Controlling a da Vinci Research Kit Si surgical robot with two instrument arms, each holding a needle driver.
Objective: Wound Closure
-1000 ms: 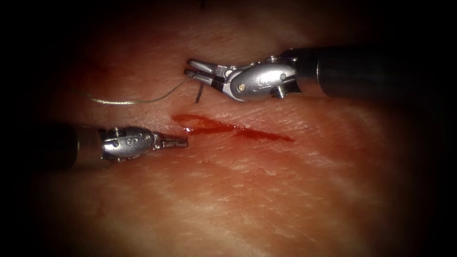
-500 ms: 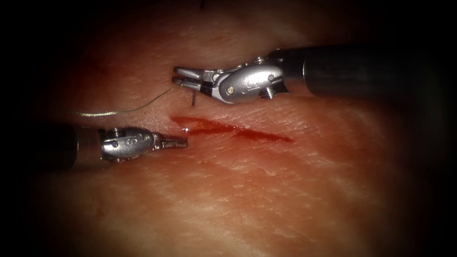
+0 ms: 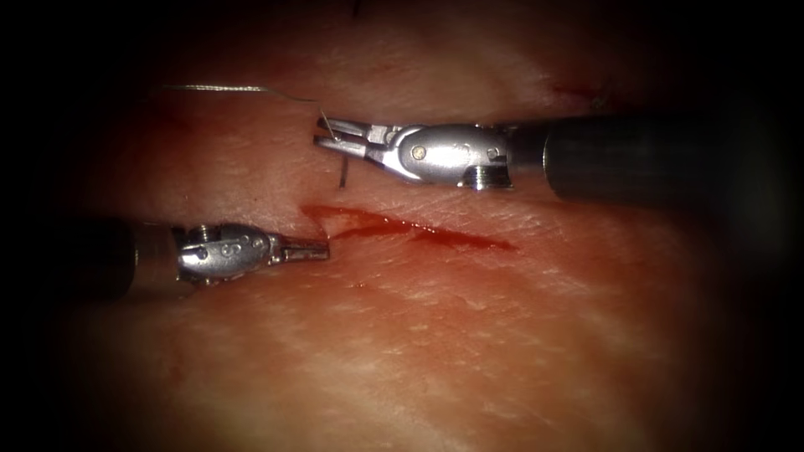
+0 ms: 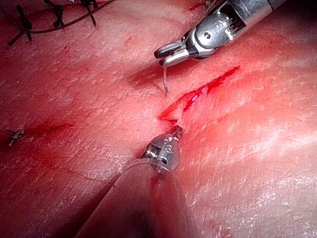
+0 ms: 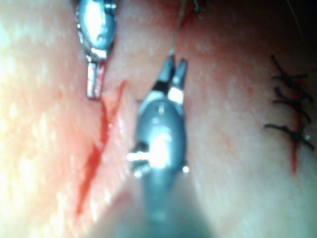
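The cut (image 3: 419, 228) is a short slanted line with red fluid in the tissue (image 3: 435, 335). My right tool (image 3: 331, 134) hovers just above the cut's left end, jaws shut on the curved needle (image 3: 343, 172). The needle hangs down from the jaws, its free end just over the tissue and not in it. Thread (image 3: 226, 88) runs from the jaw tips up and away to the left. My left tool (image 3: 318, 248) lies low by the cut's left end, jaws shut on nothing. The left wrist view shows the needle (image 4: 164, 82) under the right tool (image 4: 166, 52).
Older cuts closed with dark stitches lie off to the side in the left wrist view (image 4: 54, 20) and the right wrist view (image 5: 290, 106). A small knotted stitch (image 4: 15, 134) sits apart from them.
The right tool shifted left, then rolled and levelled out with the needle still in it. The thread swung from the lower left to the upper left. The left tool stayed put.
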